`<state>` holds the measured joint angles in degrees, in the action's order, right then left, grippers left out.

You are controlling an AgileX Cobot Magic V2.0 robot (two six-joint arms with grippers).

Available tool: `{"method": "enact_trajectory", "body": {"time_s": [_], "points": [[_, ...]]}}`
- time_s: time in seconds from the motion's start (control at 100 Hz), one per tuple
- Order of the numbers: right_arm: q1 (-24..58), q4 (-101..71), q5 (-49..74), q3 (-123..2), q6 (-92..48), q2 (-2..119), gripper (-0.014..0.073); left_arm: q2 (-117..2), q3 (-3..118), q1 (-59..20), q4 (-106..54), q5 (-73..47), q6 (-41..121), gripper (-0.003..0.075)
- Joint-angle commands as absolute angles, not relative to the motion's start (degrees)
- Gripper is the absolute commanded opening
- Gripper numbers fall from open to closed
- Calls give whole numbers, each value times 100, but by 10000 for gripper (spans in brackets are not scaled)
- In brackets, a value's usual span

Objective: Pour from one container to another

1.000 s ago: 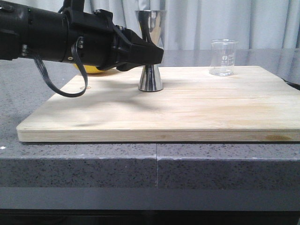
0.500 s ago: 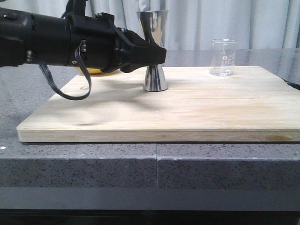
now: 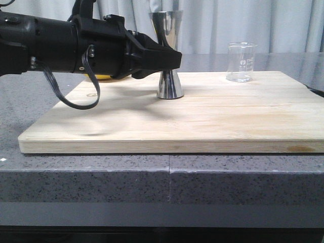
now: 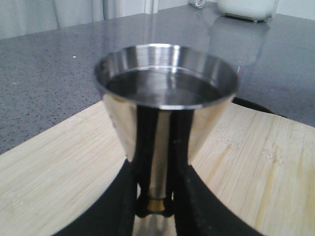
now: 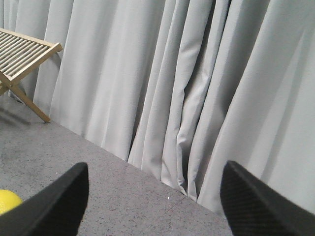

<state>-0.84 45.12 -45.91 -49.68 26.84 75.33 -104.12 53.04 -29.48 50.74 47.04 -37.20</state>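
The steel jigger (image 3: 169,85) stands upright on the wooden board (image 3: 177,121), left of its middle. My left gripper (image 3: 174,59) reaches in from the left and is shut on the jigger's narrow waist. In the left wrist view the jigger (image 4: 167,98) fills the centre, and the black fingers (image 4: 187,147) of my left gripper (image 4: 156,209) clamp its gold band on both sides. The clear glass beaker (image 3: 241,62) stands alone at the board's far right, well away from both grippers. My right gripper (image 5: 152,182) is open, with nothing between its fingers, and faces the curtains.
A yellow object (image 3: 104,77) lies behind my left arm and also shows in the right wrist view (image 5: 7,201). A slatted wooden rack (image 5: 22,54) stands by the grey curtains. The board rests on a grey speckled counter (image 3: 152,185).
My left gripper has shifted a little to the right with the jigger in its grip. The beaker has not moved.
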Motion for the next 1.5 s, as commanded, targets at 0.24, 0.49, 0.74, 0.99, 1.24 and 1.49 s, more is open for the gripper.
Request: {"method": "enact_trajectory", "body": {"time_s": [0.24, 0.49, 0.74, 0.99, 1.24, 1.49], "points": [[-121, 4307, -4870, -5117, 2693, 7343, 506, -10212, 5445, -2950, 5058, 5034, -3767, -20], [-121, 4307, -4870, -5117, 2693, 7343, 506, -10212, 5445, -2950, 5093, 5034, -3767, -20], [-121, 4307, -4870, -5117, 2693, 7343, 506, -10212, 5445, -2950, 5093, 5075, -3767, -20], [-121, 4307, -4870, -5117, 2693, 7343, 506, -10212, 5445, -2950, 5130, 5207, -3767, -19], [-121, 4307, -4870, -5117, 2693, 7343, 506, -10212, 5445, -2950, 5245, 5221, -3767, -17], [-121, 4307, -4870, -5117, 2693, 7343, 506, -10212, 5445, -2950, 5245, 5221, -3767, 137]]}}
